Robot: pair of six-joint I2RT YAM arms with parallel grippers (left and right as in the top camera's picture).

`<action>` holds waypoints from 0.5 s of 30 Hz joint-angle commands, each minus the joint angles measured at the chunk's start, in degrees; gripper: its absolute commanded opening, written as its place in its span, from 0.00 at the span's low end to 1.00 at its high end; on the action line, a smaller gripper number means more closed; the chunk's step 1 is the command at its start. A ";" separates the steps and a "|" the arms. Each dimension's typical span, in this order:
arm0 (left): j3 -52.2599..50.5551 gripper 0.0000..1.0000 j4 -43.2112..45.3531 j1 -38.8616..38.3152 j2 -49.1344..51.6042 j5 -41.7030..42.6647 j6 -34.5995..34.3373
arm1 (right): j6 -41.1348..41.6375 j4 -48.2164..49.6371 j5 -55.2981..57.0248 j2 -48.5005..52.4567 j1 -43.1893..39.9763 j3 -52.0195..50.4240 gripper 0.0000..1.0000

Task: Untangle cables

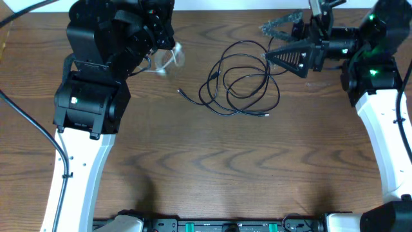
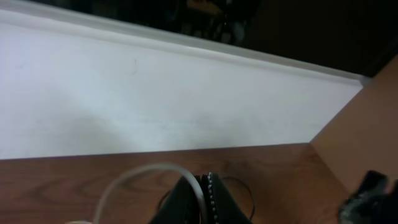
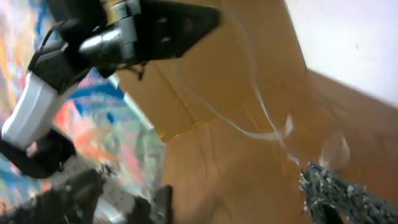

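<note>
A short white cable [image 1: 171, 59] hangs from my left gripper [image 1: 166, 49] at the back left of the table. In the left wrist view the fingers [image 2: 205, 190] are shut on this cable [image 2: 124, 183], which loops out to the left. The long black cables [image 1: 241, 80] lie in a tangled coil at the middle back of the wooden table, with plug ends at its left and lower right. My right gripper [image 1: 281, 42] is open and empty, just right of the coil. The blurred right wrist view shows its fingers spread [image 3: 249, 199] and the white cable [image 3: 249, 127] beyond.
A white wall [image 2: 155, 99] runs along the table's back edge. The left arm body [image 1: 96, 71] stands over the back left of the table. The right arm [image 1: 380, 96] stands along the right side. Thick robot cords trail at the far left [image 1: 32, 122].
</note>
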 commanded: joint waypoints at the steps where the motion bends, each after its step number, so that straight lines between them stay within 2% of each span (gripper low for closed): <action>1: 0.50 0.08 -0.59 0.28 -0.17 5.01 0.96 | -1.31 -5.51 9.44 -0.20 0.39 0.33 0.99; 5: 0.50 0.08 -2.60 0.31 -0.17 6.43 1.01 | -1.36 -18.69 25.27 -0.20 0.55 0.33 0.99; 7: 0.50 0.08 -5.22 0.28 -0.17 6.75 1.01 | -5.16 -23.96 30.69 -0.20 1.40 0.33 0.99; 10: 0.50 0.08 -7.78 0.28 -0.15 11.89 0.98 | -13.88 -24.79 30.27 -0.20 3.52 0.33 0.99; 13: 0.50 0.07 -8.44 0.28 -0.17 18.82 0.83 | -19.06 -23.19 29.68 -0.20 6.19 0.33 0.99; 15: 0.50 0.08 -8.44 0.28 -0.22 21.20 -1.68 | -21.46 -21.62 29.66 -0.20 8.28 0.31 0.99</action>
